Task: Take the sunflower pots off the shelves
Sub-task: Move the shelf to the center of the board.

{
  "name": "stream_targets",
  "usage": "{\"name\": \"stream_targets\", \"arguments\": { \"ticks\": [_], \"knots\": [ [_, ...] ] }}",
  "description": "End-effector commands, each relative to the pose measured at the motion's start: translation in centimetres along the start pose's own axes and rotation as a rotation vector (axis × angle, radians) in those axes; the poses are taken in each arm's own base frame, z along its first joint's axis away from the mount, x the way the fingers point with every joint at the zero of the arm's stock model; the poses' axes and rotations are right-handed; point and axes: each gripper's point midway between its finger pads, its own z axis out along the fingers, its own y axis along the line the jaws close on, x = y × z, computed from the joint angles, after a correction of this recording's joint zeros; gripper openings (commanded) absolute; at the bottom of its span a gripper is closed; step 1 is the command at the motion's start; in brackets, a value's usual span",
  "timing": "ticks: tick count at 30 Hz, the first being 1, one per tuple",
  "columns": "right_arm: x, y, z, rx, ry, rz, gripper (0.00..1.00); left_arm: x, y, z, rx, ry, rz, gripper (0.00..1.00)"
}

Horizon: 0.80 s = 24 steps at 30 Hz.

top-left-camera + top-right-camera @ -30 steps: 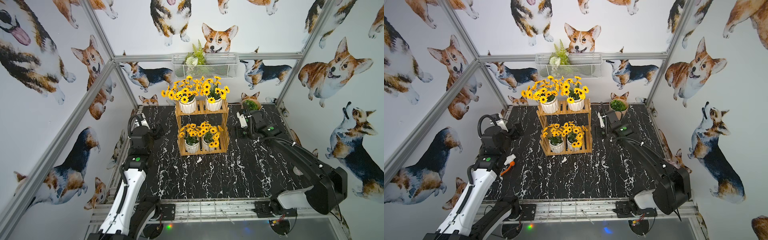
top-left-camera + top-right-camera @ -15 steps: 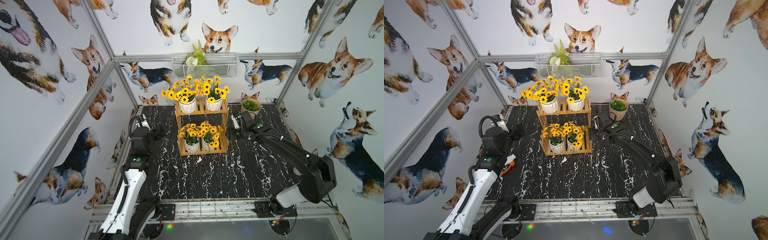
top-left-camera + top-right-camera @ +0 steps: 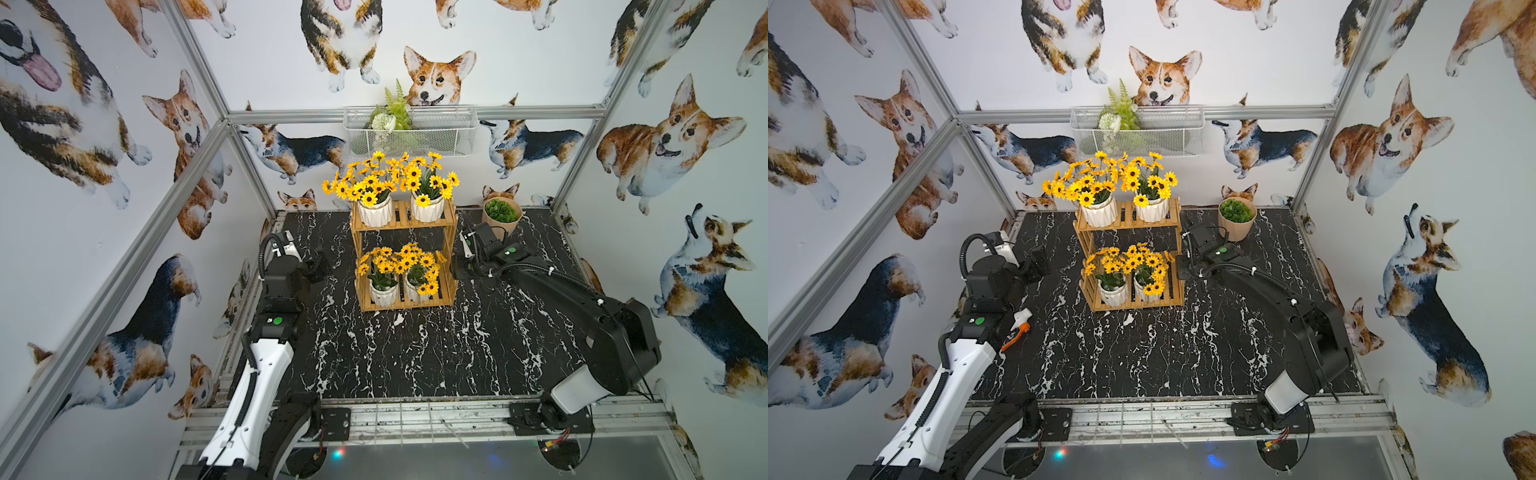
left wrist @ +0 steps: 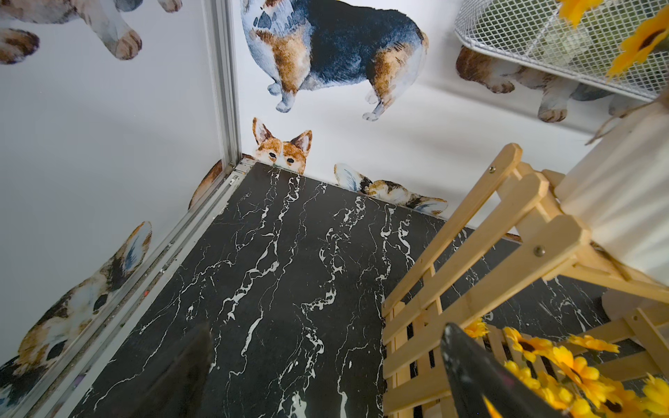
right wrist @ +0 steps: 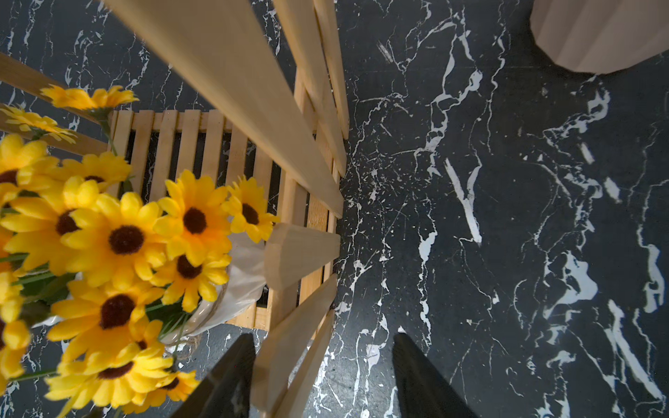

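**Right hand astride the rack's side, not a pot**

All four sunflower pots (image 3: pixel 376 212) stand on the shelves (image 3: pixel 401 218), two per tier. The right hand (image 5: pixel 322 340) is parted, straddling the side slats (image 5: pixel 289 362) beside the lower right pot (image 5: pixel 246 278). Better to approach from the open front. The left hand (image 4: pixel 325 329) gapes empty over the bench (image 3: pixel 415 353). The beige plant pot (image 3: pixel 500 222) crowds the arm behind.
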Motion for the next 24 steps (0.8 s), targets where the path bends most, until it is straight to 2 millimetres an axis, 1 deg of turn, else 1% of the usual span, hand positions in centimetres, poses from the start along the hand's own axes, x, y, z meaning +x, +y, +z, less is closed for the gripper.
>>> {"name": "stream_targets", "arguments": {
  "ticks": [1, 4, 7, 15, 24],
  "knots": [
    [-1.0, 0.3, 0.2, 0.014, -0.039, 0.022, 0.58, -0.7, -0.1, 0.0, 0.004, -0.034, -0.021, 1.0],
    [-1.1, 0.3, 0.5, 0.026, -0.048, 0.03, 0.52, -0.7, -0.1, 0.0, 0.003, -0.036, -0.02, 1.0],
    [-1.3, 0.3, 0.5, 0.036, -0.066, 0.036, 0.42, -0.6, 0.0, 0.1, 0.001, -0.036, -0.02, 1.0],
    [-1.8, -0.1, -0.2, 0.048, -0.111, 0.056, 0.25, -0.5, 0.3, 0.0, -0.013, -0.041, -0.014, 1.0],
    [-1.6, -0.8, -1.1, 0.061, -0.144, 0.084, 0.14, -0.4, 0.3, 0.0, -0.012, -0.041, -0.016, 1.0]
  ]
}}
